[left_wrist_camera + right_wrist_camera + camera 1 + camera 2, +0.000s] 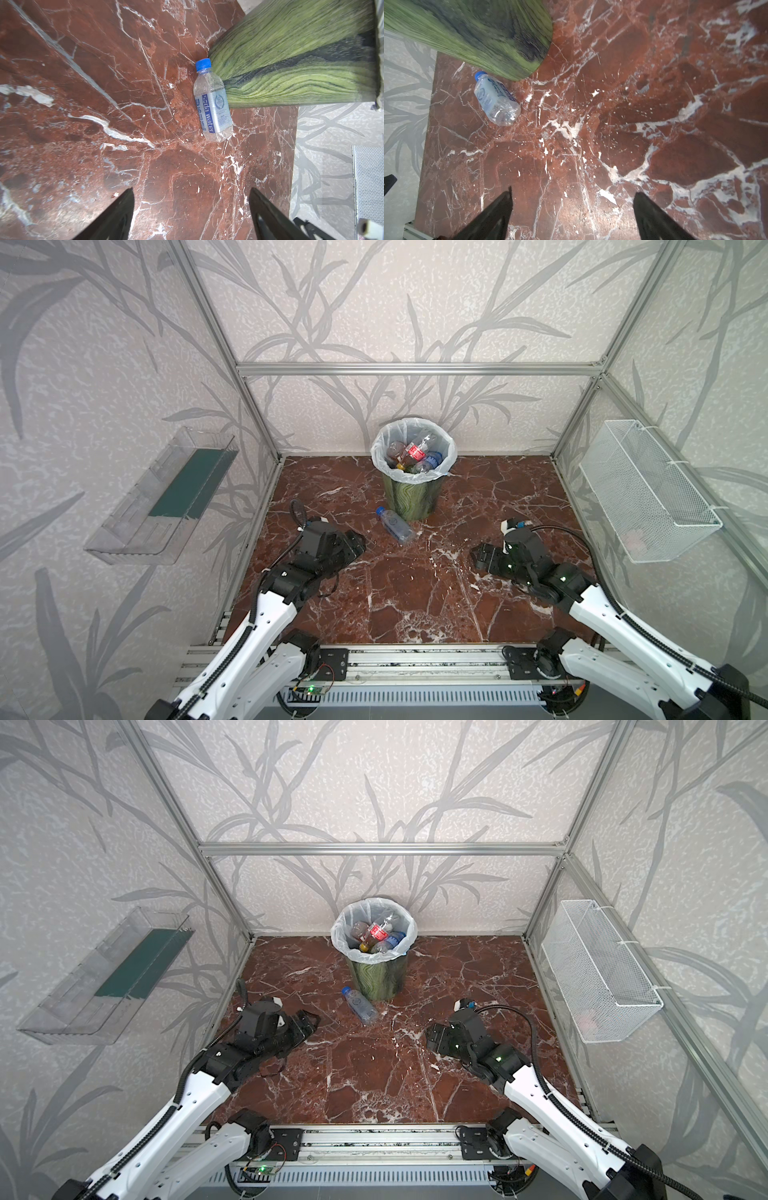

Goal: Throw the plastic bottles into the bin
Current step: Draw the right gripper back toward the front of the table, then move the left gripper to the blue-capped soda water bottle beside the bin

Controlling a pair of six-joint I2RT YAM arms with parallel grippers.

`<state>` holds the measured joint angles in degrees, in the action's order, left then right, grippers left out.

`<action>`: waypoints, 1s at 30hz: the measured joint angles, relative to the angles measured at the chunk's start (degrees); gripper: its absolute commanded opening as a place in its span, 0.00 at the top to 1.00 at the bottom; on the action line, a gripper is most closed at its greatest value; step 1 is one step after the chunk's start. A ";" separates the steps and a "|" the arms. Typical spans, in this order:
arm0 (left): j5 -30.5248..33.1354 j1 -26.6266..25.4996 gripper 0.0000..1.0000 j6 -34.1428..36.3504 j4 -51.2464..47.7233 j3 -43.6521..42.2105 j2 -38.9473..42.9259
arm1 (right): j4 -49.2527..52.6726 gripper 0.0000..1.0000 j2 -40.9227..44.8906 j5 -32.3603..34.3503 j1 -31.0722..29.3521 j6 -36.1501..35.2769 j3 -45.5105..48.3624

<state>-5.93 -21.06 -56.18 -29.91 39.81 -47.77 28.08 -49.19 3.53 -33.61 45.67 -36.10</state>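
Overlapping in bin (411,497), bottles (415,456) partly hidden

The left arm (266,616) and right arm (598,605) have glossy white shells on their long links and matt black housings at the joints. A black ribbed cable hose (735,688) runs along each white link. Small green lights (562,578) glow on the right arm's black joints. Each base has a black plate (332,664) with screws at its corners. The left hand (191,191) and right hand (572,193) have black, tapering fingers (116,214).
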 measured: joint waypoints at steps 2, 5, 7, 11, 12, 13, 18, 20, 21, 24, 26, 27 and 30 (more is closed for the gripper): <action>0.00 -0.42 0.10 -0.57 1.49 -0.28 -1.09 | -0.26 0.09 1.22 -0.59 0.00 0.68 1.53; 0.33 -1.49 0.09 -1.53 4.00 -0.59 -3.58 | -0.94 0.09 2.64 -1.20 0.00 1.62 3.30; 0.57 -2.51 0.08 -2.14 5.64 -0.61 -5.70 | -1.01 0.09 3.41 -1.68 0.00 2.27 4.15; 1.86 -5.16 0.08 -3.37 9.20 -0.59 -10.99 | -1.29 0.10 4.59 -2.49 0.00 3.10 5.66; 2.29 -6.01 0.08 -3.67 10.12 -0.55 -12.55 | -1.27 0.10 4.87 -2.58 -0.02 3.30 5.95; 2.73 -6.64 0.08 -3.91 10.75 -0.50 -13.77 | -1.27 0.10 5.16 -2.67 0.00 3.50 6.16; 3.96 -8.98 0.07 -5.14 14.27 1.68 -21.51 | -1.25 0.10 6.99 -3.10 0.00 4.11 7.06; 4.37 -9.51 0.07 -5.49 15.58 3.10 -24.24 | -1.16 0.10 7.67 -3.15 -0.02 4.24 7.43; 4.48 -9.64 0.07 -5.57 16.13 3.96 -25.59 | -1.09 0.10 7.91 -3.15 0.00 4.28 7.54; 4.66 -10.10 0.06 -5.86 17.73 6.51 -29.42 | -0.92 0.10 8.41 -3.17 0.00 4.31 7.78; 4.79 -10.29 0.06 -5.99 18.45 8.11 -31.71 | -0.70 0.10 8.76 -3.17 -0.02 4.31 7.85; 4.85 -10.36 0.06 -6.01 18.80 8.96 -33.00 | -0.57 0.10 9.07 -3.17 -0.02 4.28 7.87; 4.87 -10.60 0.06 -6.27 19.71 10.69 -36.06 | 0.09 0.10 10.14 -3.15 0.00 4.28 7.89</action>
<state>-1.06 -31.66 -62.46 -10.20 50.50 -83.83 28.16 -39.05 0.38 -33.61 49.95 -28.21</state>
